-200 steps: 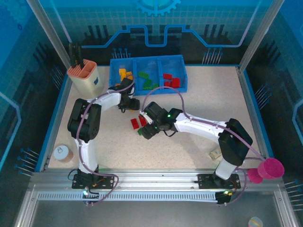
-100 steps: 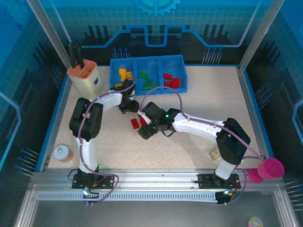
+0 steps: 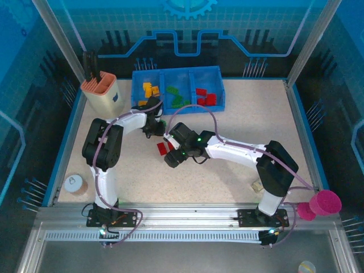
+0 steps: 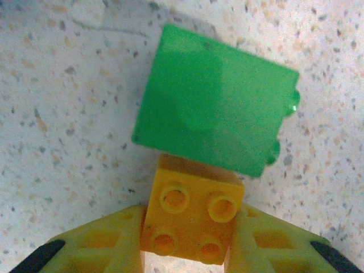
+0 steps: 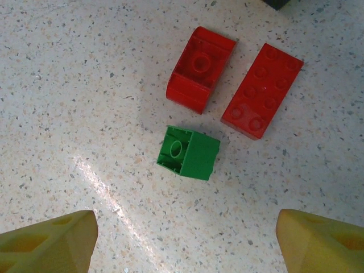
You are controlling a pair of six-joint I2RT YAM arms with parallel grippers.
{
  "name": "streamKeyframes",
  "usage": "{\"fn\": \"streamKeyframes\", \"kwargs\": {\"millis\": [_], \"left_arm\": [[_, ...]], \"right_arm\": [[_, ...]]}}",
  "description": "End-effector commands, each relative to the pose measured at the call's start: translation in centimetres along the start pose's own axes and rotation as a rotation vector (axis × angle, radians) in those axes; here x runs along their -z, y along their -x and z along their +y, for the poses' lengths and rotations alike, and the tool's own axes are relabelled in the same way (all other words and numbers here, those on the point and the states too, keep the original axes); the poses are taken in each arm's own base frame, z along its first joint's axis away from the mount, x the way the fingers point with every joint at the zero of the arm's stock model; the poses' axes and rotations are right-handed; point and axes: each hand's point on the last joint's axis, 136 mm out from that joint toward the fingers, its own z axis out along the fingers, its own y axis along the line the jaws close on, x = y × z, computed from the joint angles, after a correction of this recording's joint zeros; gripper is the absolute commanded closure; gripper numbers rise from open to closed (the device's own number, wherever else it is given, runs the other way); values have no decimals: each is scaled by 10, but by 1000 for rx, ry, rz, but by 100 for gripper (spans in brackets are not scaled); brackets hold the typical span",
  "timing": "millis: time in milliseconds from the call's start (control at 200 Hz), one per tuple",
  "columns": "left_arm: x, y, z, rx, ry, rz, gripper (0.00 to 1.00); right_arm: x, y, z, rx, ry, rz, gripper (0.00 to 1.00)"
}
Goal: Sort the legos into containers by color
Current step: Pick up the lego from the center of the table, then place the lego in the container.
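Since a second ago the left gripper (image 4: 190,250) has been closing, and the right arm has been edging slightly left in the top view. The left gripper is now pinching a yellow brick (image 4: 193,210) between its fingers (image 4: 114,244), studs facing the wrist camera. A big green brick (image 4: 216,122) is lying just ahead of the fingertips, touching the yellow brick's far edge. Both are resting on the speckled table (image 3: 244,125).

The right gripper (image 5: 185,227) is hanging spread wide, gripping nothing. A small green brick (image 5: 189,152) is lying ahead of it, centred between the fingers and apart from both. Further ahead, a curved red brick (image 5: 200,68) is sitting slightly left and a flat red brick (image 5: 263,91) slightly right, near each other but not touching.

Beyond both grippers, the blue tray (image 3: 187,71) is holding yellow bricks (image 3: 149,90) in the left compartment, green bricks (image 3: 175,96) in the middle one and red bricks (image 3: 206,96) in the right one. A beige holder (image 3: 99,91) is standing left of the tray.
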Motion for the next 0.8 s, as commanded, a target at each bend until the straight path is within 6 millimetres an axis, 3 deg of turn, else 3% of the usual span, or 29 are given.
{"fn": "streamKeyframes", "kwargs": {"millis": [0, 275, 385, 610, 796], "left_arm": [[21, -25, -3, 6, 3, 75, 70], [94, 36, -9, -38, 20, -127, 70], [110, 63, -9, -50, 15, -202, 70], [126, 117, 6, -30, 33, -322, 69], [117, 152, 29, 19, 36, -379, 69]], "right_arm": [[-10, -2, 1, 13, 33, 4, 17], [-27, -10, 4, 37, 46, 16, 17], [-39, -13, 5, 49, 57, 2, 17], [-55, -11, 8, 79, 55, 13, 17], [-65, -12, 11, 80, 43, 31, 17]]}}
